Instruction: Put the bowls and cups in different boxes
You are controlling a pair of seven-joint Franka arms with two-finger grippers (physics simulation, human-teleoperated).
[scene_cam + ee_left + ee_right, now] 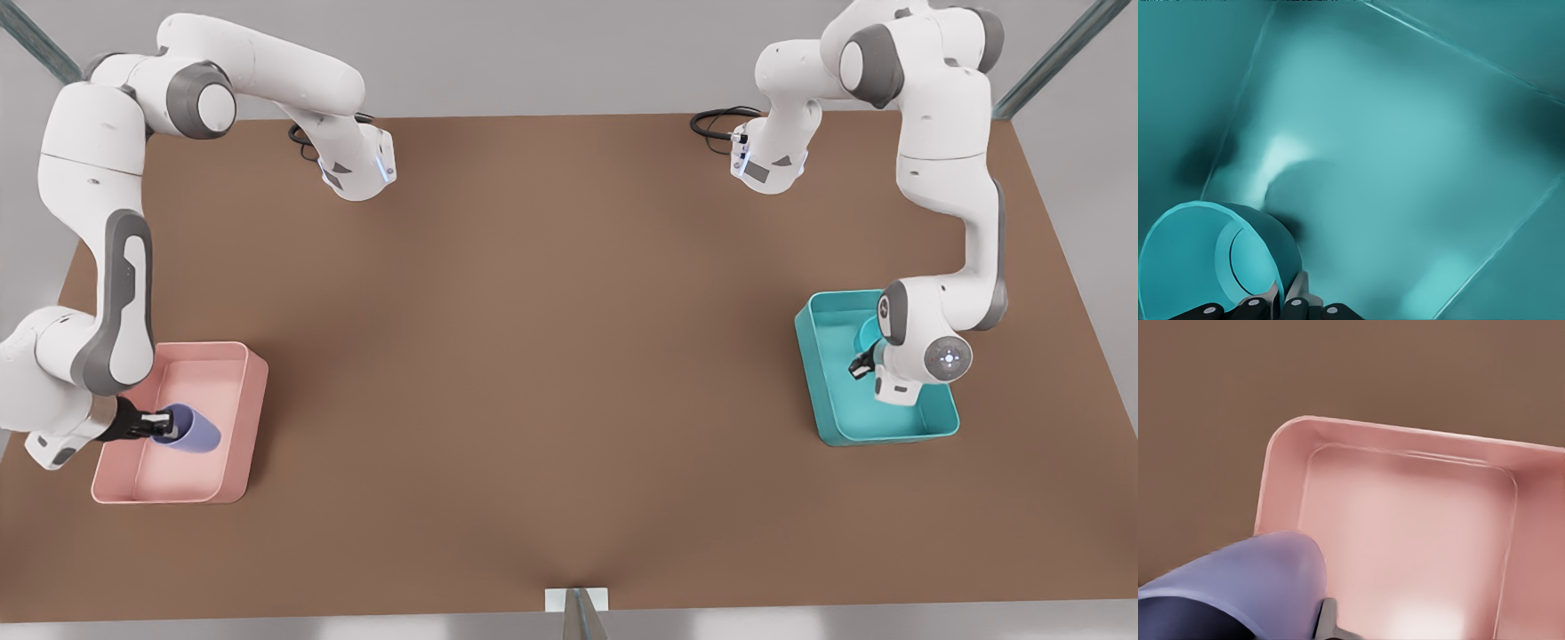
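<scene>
At the front view's left, the right gripper (153,425) held the cup (188,428) by its rim, tilted over the pink box (251,418), fingers closed on the wall (one finger (1327,621) showed beside it). The brown table (551,356) lay bare between the boxes, grey walls behind. At the right, the left gripper (861,364) pinched the bowl (1205,257) on its rim inside the teal box (813,356), above its floor.

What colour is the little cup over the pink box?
Lavender-blue. The cup, held by the right end effector, shows best in the front view.
</scene>
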